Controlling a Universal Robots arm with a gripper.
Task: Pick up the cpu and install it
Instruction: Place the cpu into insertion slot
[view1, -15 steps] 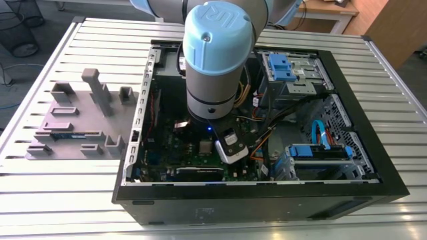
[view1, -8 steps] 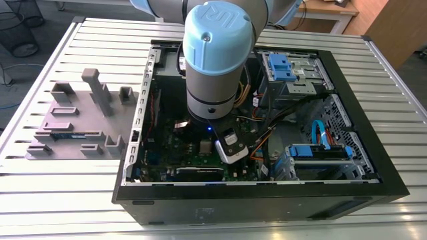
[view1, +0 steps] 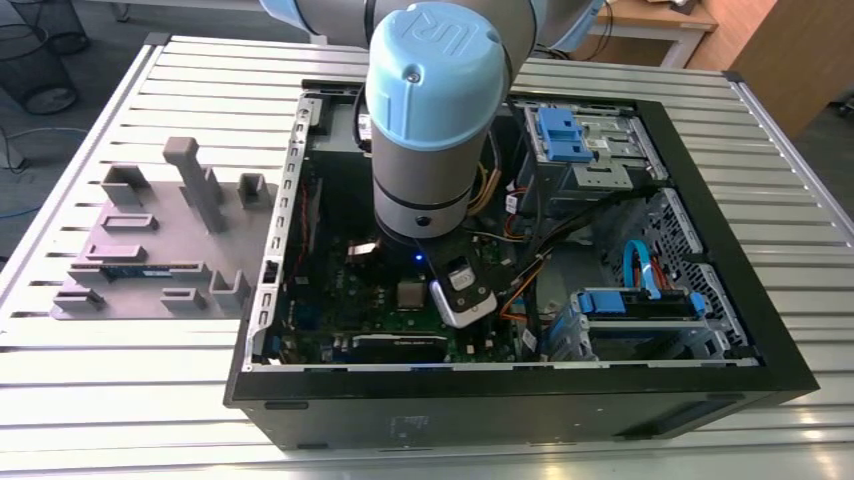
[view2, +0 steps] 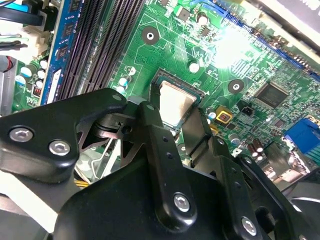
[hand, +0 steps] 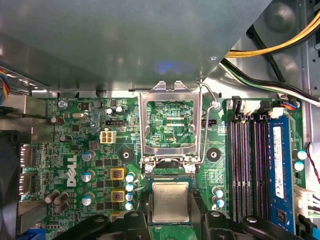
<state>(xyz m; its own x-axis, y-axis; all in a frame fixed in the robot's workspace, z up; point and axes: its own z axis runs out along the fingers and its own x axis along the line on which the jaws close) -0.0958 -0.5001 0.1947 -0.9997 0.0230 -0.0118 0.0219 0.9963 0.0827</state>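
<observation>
The cpu (hand: 170, 201), a small square chip with a silvery top, lies level in the socket of the green board (hand: 75, 145) inside the open computer case (view1: 534, 400). My gripper (hand: 170, 212) reaches down over it, one black finger (hand: 145, 220) against each of two opposite edges, shut on the chip. The second wrist view shows the cpu (view2: 175, 100) between the same fingers (view2: 150, 125), inside the socket's dark frame. The socket's metal lid (hand: 170, 90) stands swung up just beyond the chip. In the exterior view the arm covers little of the socket (view1: 411, 293).
Black memory slots and a blue memory stick (hand: 280, 170) run beside the socket. Yellow and black cables (hand: 270, 50) cross above them. Blue drive brackets (view1: 567, 135) sit at the case's right side. A grey parts fixture (view1: 160, 240) stands on the slatted table at the exterior view's left.
</observation>
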